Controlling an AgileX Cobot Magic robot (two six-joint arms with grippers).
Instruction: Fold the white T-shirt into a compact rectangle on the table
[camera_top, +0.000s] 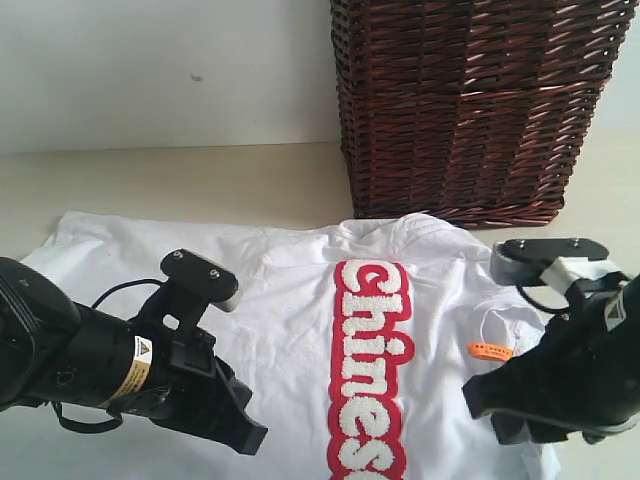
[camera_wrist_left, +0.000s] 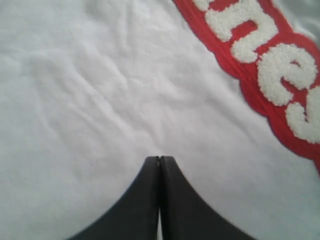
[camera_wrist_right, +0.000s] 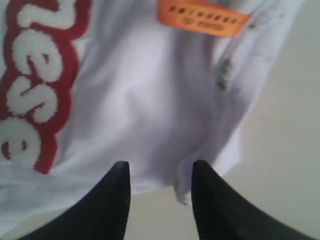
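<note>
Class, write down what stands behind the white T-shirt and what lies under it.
Behind the white T-shirt stands a dark wicker basket, before a white wall. Under it the table shows only around its edges; the part beneath the cloth is covered.

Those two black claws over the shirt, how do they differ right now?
The left gripper is shut tight; the right gripper is open, with a clear gap. The left gripper is over plain fabric beside the red lettering; the right gripper is at the white T-shirt edge near an orange tag, with the table showing. Both are black and tapered.
</note>
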